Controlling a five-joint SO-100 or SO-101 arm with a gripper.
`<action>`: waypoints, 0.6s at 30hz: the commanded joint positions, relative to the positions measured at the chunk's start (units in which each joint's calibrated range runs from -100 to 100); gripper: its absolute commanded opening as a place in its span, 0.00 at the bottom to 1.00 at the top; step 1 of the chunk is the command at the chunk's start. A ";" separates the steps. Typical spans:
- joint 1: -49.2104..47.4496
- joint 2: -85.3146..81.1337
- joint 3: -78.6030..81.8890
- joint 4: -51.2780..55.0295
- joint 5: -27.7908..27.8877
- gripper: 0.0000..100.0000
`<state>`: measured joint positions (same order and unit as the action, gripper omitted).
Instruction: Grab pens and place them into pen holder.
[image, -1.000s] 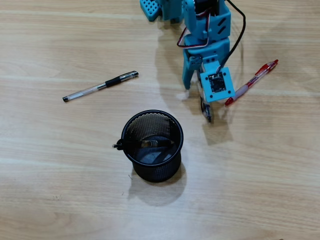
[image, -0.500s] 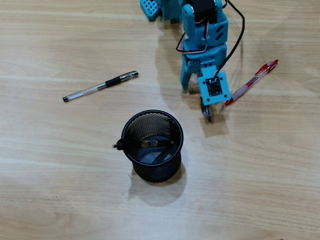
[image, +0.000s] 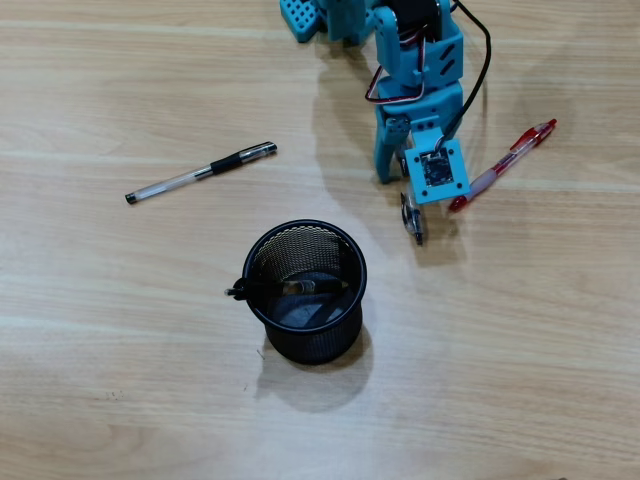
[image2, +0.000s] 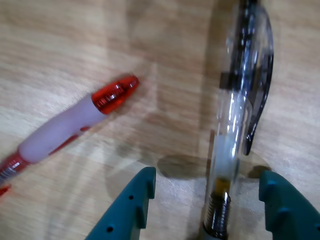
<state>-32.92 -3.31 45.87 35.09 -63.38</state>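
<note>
My blue gripper (image: 404, 192) is open and low over the table, its jaws on either side of a clear pen (image: 412, 224) with a black clip. In the wrist view that clear pen (image2: 231, 140) lies on the wood between the two fingertips of the gripper (image2: 209, 175), with a gap on each side. The red pen with a pink sleeve (image: 503, 165) lies just to the right in the overhead view; its red tip (image2: 114, 94) shows in the wrist view. Another clear pen with a black sleeve (image: 200, 172) lies at the left in that view. The black mesh pen holder (image: 315, 345) stands upright, with a pen (image: 295, 287) lying across inside it.
The arm's blue base (image: 320, 18) sits at the top edge of the overhead view. A black cable (image: 484, 60) loops off the arm's left side. Bare wooden tabletop (image: 520, 350) surrounds the holder.
The gripper has sunk lower over the clear pen and shifted slightly. The pens and the holder have not moved.
</note>
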 joint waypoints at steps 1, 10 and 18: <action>-1.24 0.81 2.63 -3.97 -1.91 0.23; -1.24 0.38 2.90 -3.97 -1.91 0.22; -1.24 0.04 3.09 -3.97 -1.91 0.05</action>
<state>-33.49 -3.23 48.18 31.20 -64.89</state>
